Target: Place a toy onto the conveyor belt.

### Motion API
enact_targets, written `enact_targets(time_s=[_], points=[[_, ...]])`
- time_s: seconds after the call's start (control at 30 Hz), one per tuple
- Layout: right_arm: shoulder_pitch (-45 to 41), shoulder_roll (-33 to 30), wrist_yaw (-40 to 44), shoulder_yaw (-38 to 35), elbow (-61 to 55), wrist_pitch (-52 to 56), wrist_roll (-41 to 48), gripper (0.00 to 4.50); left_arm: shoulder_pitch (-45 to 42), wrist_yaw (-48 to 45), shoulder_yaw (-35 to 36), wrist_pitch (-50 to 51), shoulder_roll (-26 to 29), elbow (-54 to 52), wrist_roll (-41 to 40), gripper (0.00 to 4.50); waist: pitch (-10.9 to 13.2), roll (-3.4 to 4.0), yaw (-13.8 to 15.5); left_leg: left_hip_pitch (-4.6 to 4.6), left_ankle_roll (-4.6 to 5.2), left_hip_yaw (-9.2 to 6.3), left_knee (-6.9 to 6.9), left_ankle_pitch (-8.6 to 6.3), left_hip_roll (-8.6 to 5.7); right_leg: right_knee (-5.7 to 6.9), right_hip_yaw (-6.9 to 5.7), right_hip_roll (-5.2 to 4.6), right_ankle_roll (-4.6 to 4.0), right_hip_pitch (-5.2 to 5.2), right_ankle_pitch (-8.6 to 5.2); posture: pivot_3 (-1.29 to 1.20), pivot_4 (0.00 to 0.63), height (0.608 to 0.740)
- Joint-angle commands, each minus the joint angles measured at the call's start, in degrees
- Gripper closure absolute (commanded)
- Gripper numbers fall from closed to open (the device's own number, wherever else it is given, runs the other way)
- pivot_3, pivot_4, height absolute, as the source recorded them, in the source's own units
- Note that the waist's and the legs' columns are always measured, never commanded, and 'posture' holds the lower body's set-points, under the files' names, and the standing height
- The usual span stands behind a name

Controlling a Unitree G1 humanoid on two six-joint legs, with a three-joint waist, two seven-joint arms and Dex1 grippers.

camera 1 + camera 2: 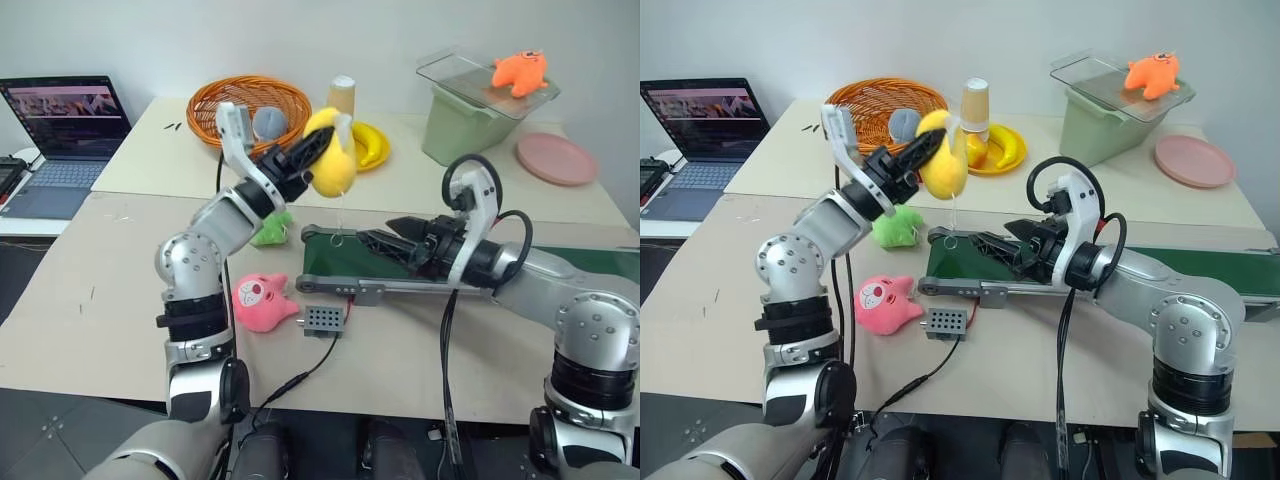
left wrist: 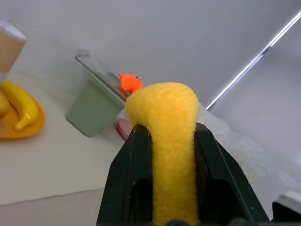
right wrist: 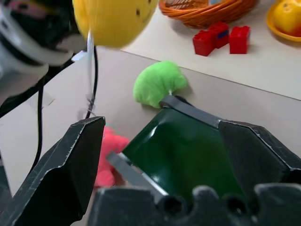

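Left gripper (image 1: 318, 150) is clamped on a yellow plush toy (image 1: 335, 160), holding it in the air at upper centre of the head view, above the near end of the conveyor belt (image 1: 345, 258); a thin string or tag dangles from the toy down toward the belt. In the left wrist view both black fingers (image 2: 136, 174) squeeze the plush between them. Right gripper (image 1: 385, 232) sits centre frame, low over the belt's left end, jaws spread wide with nothing in them; the right wrist view shows the dark green belt surface between its fingers. Belt runs from centre frame off to the right edge, grey frame, with the small grey perforated box (image 1: 323, 320) on the table just below its left end. Pink plush toy (image 1: 262, 301) lies on the table left of that box; green plush toy (image 1: 272, 229) lies just beside the belt's left end. Upper frame: orange wicker basket (image 1: 250, 100), yellow plate with bananas (image 1: 372, 145), green bin (image 1: 470, 115) with an orange plush toy (image 1: 518, 70) on its lid, pink plate (image 1: 556, 157) at far right, laptop (image 1: 62, 140) at far left
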Motion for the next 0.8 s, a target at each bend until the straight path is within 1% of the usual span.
enact_targets(time_s=[0.03, 0.23, 0.33, 0.47, 0.5, 0.63, 0.8], points=[[-3.48, -0.03, -5.10, -2.81, 0.80, -0.08, 2.07, 0.00, 1.48, -0.22, -2.17, -2.48, -0.39, -4.41, -0.04, 3.48, 0.00, 0.01, -0.05, 0.01, 0.00, 0.00, 0.00, 0.00, 0.00, 0.01, 0.00, 0.00, 0.00, 0.00, 0.00, 0.00, 0.150, 0.740], [-6.43, 0.47, -10.27, -2.79, 2.65, -0.30, 2.48, 0.00, 5.80, -0.05, -6.17, -6.49, -2.28, -7.02, 2.34, 3.48, -0.01, 0.01, -0.03, 0.01, 0.03, -0.01, -0.03, -0.02, -0.01, -0.01, 0.00, 0.00, 0.00, 0.00, 0.00, 0.00, 0.150, 0.740], [-6.59, 1.22, -11.97, -2.23, 2.66, -0.32, 3.20, 0.00, 7.49, -0.90, -8.66, -8.59, -2.60, -7.87, 4.20, 3.48, -0.01, 0.01, 0.01, -0.01, 0.03, -0.01, -0.02, -0.02, -0.01, -0.02, 0.00, 0.00, 0.00, 0.00, 0.00, 0.00, 0.150, 0.740], [-6.27, 1.97, -13.18, -1.42, 2.22, 0.56, 6.03, 0.00, 8.28, -1.84, -9.77, -10.64, -2.48, -7.25, 5.26, 3.48, -0.01, 0.02, -0.05, -0.02, 0.22, -0.02, -0.01, -0.12, 0.00, -0.01, 0.00, 0.00, 0.00, 0.00, 0.00, 0.00, 0.150, 0.740], [-6.00, 1.62, -13.00, -1.16, 1.91, 1.06, 7.14, 0.00, 8.19, -2.15, -9.86, -11.03, -2.19, -6.85, 5.52, 3.48, -0.01, 0.02, -0.06, -0.02, 0.35, -0.02, -0.02, -0.20, 0.00, -0.01, 0.00, 0.00, 0.00, -0.01, 0.00, 0.00, 0.150, 0.740], [-4.29, -0.82, -11.75, -0.49, 0.53, 2.61, 11.89, 0.00, 7.31, -2.77, -9.09, -11.64, -1.58, -5.11, 5.27, 3.48, -0.02, 0.03, -0.06, -0.01, 0.36, -0.02, -0.02, -0.20, 0.00, -0.02, -0.01, 0.00, -0.01, -0.01, 0.00, 0.00, 0.150, 0.740], [-2.19, -4.14, -11.69, 0.75, -0.60, 2.43, 17.10, 0.00, 5.62, -2.51, -7.73, -11.03, -2.19, -2.61, 3.42, 3.48, -0.01, 0.02, 0.01, -0.04, 0.49, -0.08, 0.00, -0.27, -0.01, -0.03, -0.03, 0.00, -0.01, 0.00, 0.00, 0.00, 0.150, 0.740]])
